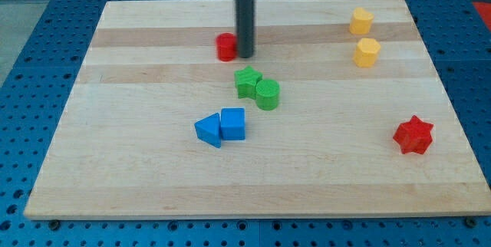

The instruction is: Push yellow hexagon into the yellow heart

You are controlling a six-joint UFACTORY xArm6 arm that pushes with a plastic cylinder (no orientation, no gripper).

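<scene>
My tip rests on the wooden counter against the right side of a red block, near the view's top centre. The yellow hexagon and yellow heart sit close together, well apart at upper right. The rod has no hand.
</scene>
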